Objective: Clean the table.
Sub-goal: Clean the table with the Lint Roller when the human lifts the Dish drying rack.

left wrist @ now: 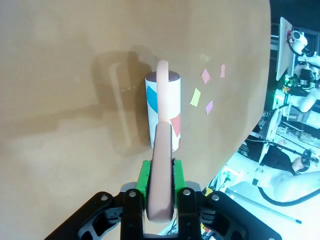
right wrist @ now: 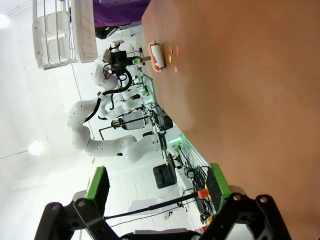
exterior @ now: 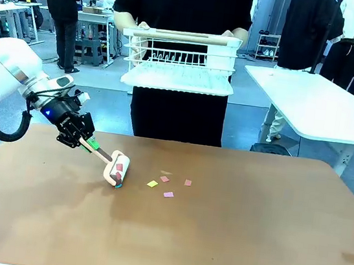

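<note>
My left gripper (exterior: 83, 138) is shut on the pinkish handle (exterior: 99, 152) of a white lint roller (exterior: 117, 168), whose head rests on the reddish-brown table (exterior: 215, 242) left of centre. Coloured paper bits stick to the roller (left wrist: 162, 107). Just right of it lie several small paper scraps, yellow (exterior: 152, 183) and pink (exterior: 168, 194). In the left wrist view my gripper (left wrist: 160, 185) clamps the handle between its green pads, and the scraps (left wrist: 195, 96) lie beyond the roller. My right gripper (right wrist: 157, 187) hangs open off the table's edge, far from the roller (right wrist: 156, 56).
A person at the far side holds a white wire dish rack (exterior: 178, 61) above the table's far edge. A white table (exterior: 317, 105) stands at the back right. The brown top to the right of the scraps is bare.
</note>
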{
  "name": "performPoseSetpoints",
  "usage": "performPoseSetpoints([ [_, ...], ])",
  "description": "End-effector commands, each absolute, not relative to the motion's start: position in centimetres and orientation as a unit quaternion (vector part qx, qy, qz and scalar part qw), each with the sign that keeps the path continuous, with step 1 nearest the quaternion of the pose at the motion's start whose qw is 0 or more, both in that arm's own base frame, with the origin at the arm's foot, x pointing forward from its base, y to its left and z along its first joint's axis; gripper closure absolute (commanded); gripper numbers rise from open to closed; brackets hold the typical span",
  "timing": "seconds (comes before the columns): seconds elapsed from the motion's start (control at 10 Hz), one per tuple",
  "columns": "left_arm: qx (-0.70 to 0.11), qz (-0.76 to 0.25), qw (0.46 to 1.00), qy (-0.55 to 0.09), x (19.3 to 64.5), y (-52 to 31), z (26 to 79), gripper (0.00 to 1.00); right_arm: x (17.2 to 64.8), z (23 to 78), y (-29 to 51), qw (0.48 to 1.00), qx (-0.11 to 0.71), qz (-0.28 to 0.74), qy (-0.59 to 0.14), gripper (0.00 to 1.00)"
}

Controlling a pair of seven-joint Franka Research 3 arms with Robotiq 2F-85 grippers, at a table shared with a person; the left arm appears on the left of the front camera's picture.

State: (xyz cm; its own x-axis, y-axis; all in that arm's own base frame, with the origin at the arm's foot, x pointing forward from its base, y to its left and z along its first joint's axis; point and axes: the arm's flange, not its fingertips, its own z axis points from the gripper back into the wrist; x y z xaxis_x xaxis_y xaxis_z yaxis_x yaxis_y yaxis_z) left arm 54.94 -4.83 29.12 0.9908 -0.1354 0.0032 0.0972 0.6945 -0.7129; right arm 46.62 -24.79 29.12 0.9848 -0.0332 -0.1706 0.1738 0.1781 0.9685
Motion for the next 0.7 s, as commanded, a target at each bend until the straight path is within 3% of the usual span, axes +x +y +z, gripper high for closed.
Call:
performPoseSetpoints([
  [0.0,-0.386,-0.072,0.919,0.042,55.7,-5.3,28.8,0.78,46.7,29.4,-24.7,0.768,0.635,-0.066,0.054,0.00],
  [0.6,-0.382,-0.079,0.918,0.073,57.5,-12.7,25.4,0.78,46.7,29.4,-24.7,0.768,0.635,-0.066,0.054,0.00],
])
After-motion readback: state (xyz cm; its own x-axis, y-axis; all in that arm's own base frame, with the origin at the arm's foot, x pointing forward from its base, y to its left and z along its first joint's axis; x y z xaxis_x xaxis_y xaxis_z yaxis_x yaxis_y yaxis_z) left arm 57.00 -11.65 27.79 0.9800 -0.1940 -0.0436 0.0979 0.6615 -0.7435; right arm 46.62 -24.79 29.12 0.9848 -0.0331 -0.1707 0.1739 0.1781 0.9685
